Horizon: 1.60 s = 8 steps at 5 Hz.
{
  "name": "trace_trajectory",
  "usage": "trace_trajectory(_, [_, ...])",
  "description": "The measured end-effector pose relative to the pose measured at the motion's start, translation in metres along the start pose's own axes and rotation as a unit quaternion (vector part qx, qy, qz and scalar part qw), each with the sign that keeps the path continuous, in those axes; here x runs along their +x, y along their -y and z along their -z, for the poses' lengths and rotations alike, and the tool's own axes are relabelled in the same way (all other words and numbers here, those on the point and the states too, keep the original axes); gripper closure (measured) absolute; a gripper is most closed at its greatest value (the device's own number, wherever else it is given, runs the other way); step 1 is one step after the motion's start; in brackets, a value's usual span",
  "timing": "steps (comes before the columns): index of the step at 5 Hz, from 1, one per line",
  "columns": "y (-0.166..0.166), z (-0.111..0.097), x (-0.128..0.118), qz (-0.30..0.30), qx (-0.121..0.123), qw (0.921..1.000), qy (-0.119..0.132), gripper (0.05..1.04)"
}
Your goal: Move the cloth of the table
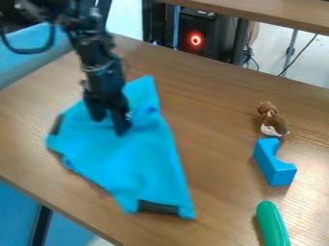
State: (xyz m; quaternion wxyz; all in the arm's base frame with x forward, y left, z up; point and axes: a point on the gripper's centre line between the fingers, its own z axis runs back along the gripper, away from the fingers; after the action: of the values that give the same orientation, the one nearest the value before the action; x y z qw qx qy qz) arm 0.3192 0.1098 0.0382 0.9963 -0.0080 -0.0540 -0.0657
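Observation:
The black gripper [109, 124] hangs over the upper part of the blue cloth [132, 156] at the left of the camera view. Its two fingers stand apart, pointing down, with blue fabric visible between them. It looks open; whether the tips touch the cloth, I cannot tell. Spread over the wooden table [212, 158] with some wrinkles, the cloth narrows to a corner behind the gripper. Dark patches mark its front edge and its left side.
To the right are a brown and white stuffed toy [272, 119], a blue block [275, 162] with a curved notch and, nearest the front, a green cucumber-like toy [272, 225]. The table's left-front edge runs below the cloth.

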Motion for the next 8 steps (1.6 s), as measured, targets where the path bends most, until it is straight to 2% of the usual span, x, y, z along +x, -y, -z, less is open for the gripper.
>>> trace_trajectory(2, [-0.087,-0.009,-0.050,-0.063,0.010,0.9979,-0.010,0.084])
trace_trajectory(3, [-0.104,-0.011,-0.065,-0.069,0.017,0.9975,-0.008,0.084])
trace_trajectory(5, [-0.097,-0.008,-0.063,-0.071,0.018,0.9972,-0.012,0.084])
trace_trajectory(6, [-0.086,-0.006,-0.050,-0.085,0.027,0.9959,-0.013,0.085])
trace_trajectory(8, [-0.057,-0.006,-0.019,-0.119,0.003,0.9926,-0.027,0.086])
